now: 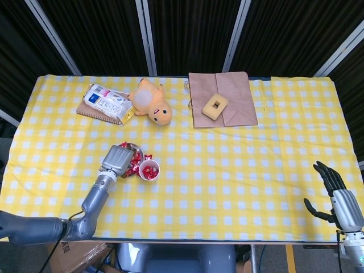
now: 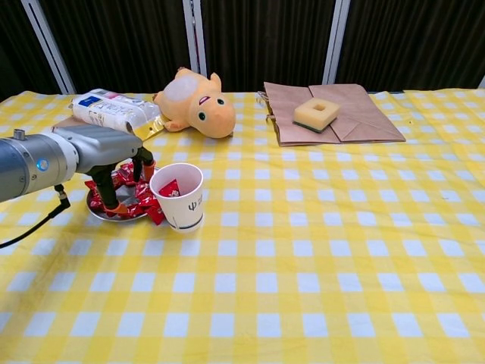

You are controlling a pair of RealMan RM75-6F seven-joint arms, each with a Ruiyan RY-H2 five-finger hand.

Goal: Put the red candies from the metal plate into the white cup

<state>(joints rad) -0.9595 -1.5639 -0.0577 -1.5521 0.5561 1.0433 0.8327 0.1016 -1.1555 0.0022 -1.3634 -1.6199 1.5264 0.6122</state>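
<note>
Chest view shows the left hand [image 2: 114, 155] lowered over the metal plate [image 2: 101, 213], fingers [image 2: 114, 199] spread down among the red candies [image 2: 125, 180]; whether one is pinched I cannot tell. Right of the fingers, the upright white cup [image 2: 179, 196], mouth upward, holds at least one candy; most remain. The right hand [image 1: 333, 193] idles, fingers spread.

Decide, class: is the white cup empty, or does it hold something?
Not empty. The upright white cup holds red candies, visible inside its rim in both views.
</note>
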